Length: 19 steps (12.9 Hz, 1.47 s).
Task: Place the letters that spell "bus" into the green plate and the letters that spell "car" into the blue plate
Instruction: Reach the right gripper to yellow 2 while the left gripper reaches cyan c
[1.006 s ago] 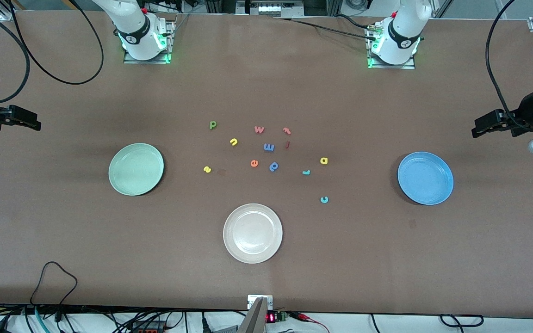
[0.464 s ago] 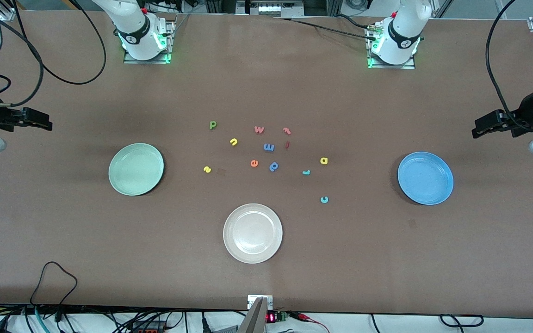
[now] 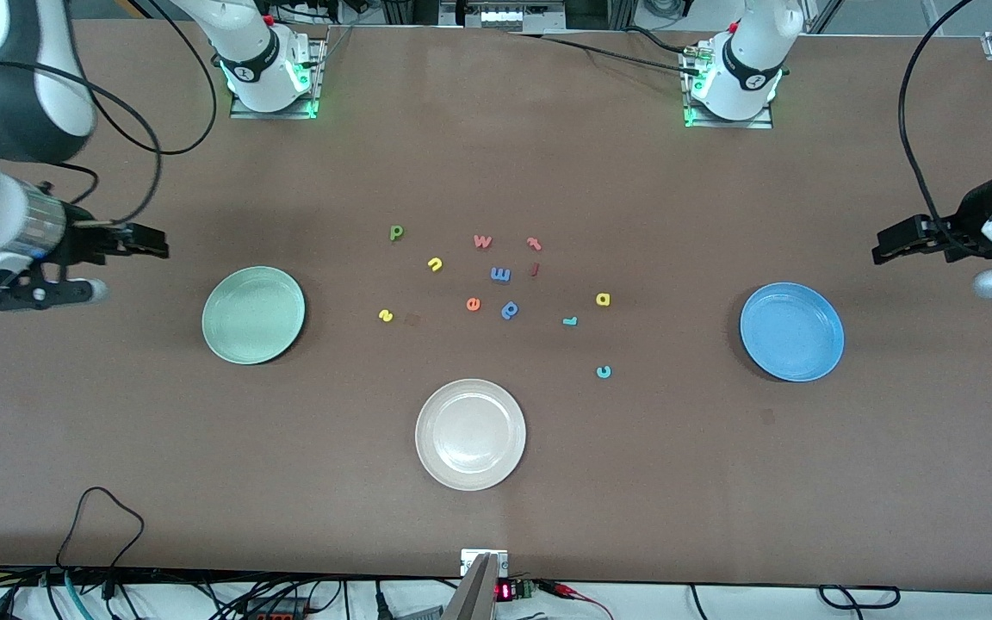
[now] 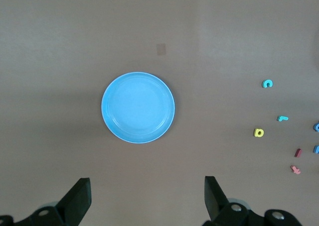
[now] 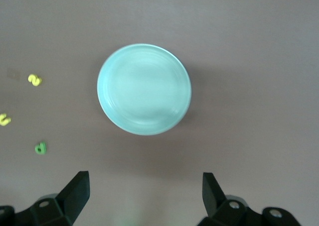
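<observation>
Sitting bare on the brown counter, three plates hold nothing; the green plate lies toward the right arm's end, the blue plate toward the left arm's end, and a white plate lies between them, nearer the front camera; every foam letter lies loose on the counter between the green and blue plates, none touching a plate. For "bus", the dark green b lies farthest from the camera, the yellow u just nearer than it, and the yellow s nearer again, closest of the three to the green plate; for "car", the yellow a lies nearest the blue plate, the teal r just beside it toward the middle, and the teal c nearer the camera than both. Among them lie a pink w, a pink t, a blue m, an orange e and a blue stem-and-loop letter. The right pincer hangs over bare counter beside the green plate, fingers spread wide and holding nothing; the left pincer hangs over bare counter beside the blue plate, fingers likewise apart and empty.
</observation>
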{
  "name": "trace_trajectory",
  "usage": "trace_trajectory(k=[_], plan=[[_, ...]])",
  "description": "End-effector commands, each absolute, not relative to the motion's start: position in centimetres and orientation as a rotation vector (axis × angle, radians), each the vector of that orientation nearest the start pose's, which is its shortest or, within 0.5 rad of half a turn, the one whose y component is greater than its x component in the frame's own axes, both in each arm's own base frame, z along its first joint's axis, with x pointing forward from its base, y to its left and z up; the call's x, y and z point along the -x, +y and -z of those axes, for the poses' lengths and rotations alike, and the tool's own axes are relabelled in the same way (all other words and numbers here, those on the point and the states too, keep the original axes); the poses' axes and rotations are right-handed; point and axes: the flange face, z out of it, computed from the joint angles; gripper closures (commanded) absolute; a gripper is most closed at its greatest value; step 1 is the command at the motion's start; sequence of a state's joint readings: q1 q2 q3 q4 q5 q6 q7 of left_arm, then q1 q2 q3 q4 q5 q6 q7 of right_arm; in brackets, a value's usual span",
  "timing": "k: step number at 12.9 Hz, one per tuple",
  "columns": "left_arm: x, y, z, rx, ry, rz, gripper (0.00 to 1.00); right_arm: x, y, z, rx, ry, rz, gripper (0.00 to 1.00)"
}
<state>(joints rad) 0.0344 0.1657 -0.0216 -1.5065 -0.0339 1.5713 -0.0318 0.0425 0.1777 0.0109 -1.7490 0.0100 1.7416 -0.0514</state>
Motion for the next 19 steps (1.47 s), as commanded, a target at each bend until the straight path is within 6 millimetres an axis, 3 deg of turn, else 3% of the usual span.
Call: trace_trajectory(k=[1, 5, 9, 10, 14, 16, 19], plan=[[-61.8, -1.9, -51.9, 3.185, -0.018, -0.247, 0.00, -58.0, 8.0, -40.2, 3.115, -0.115, -0.219, 0.00], [-65.3, -3.4, -47.5, 3.183, 0.059, -0.286, 0.00, -58.8, 16.2, -33.3, 3.111, -0.182, -0.126, 0.00], [-66.5, -10.9, -41.6, 3.182, 0.207, -0.306, 0.00, -59.7, 21.9, -25.7, 3.085, -0.312, -0.040, 0.00], [-66.8, -12.0, -40.1, 3.180, 0.226, -0.312, 0.08, -60.0, 23.2, -24.5, 3.081, -0.339, -0.046, 0.00], [-67.3, -18.7, -33.4, 3.174, 0.272, -0.281, 0.38, -59.8, 28.0, -21.5, 3.070, -0.452, -0.059, 0.00], [-67.1, -22.9, -30.8, 3.175, 0.250, -0.213, 0.41, -59.4, 28.8, -20.2, 3.076, -0.498, -0.048, 0.00], [-67.4, -24.8, -27.4, 3.188, 0.243, -0.138, 0.41, -58.1, 30.2, -18.5, 3.082, -0.558, -0.088, 0.01]])
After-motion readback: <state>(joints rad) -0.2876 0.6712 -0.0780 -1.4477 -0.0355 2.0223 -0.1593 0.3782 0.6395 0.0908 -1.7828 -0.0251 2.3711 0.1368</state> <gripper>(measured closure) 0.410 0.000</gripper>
